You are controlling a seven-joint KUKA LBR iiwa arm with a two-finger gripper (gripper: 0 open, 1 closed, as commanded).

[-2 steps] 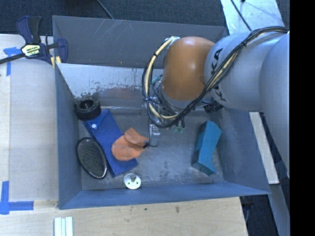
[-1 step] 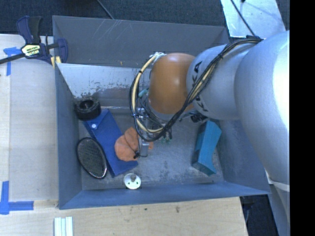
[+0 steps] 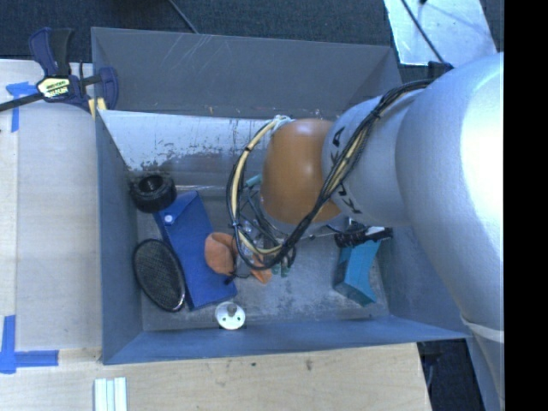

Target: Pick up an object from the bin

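Orange wrist cover and looped cables are masking the gripper [image 3: 254, 262], so you are not going to tell whether it is spread or pressed together. It is hanging low just right of the blue flat pad [image 3: 190, 245], and a small orange crumpled lump [image 3: 218, 251] is lying against that pad's right edge, just beside the gripper. If that lump is your pick, you are probably wanting to centre over it and keep clear of the pad's edge before closing. A black mesh oval [image 3: 158, 274] is resting at the pad's left, and a teal block [image 3: 355, 272] is sitting well right of it.
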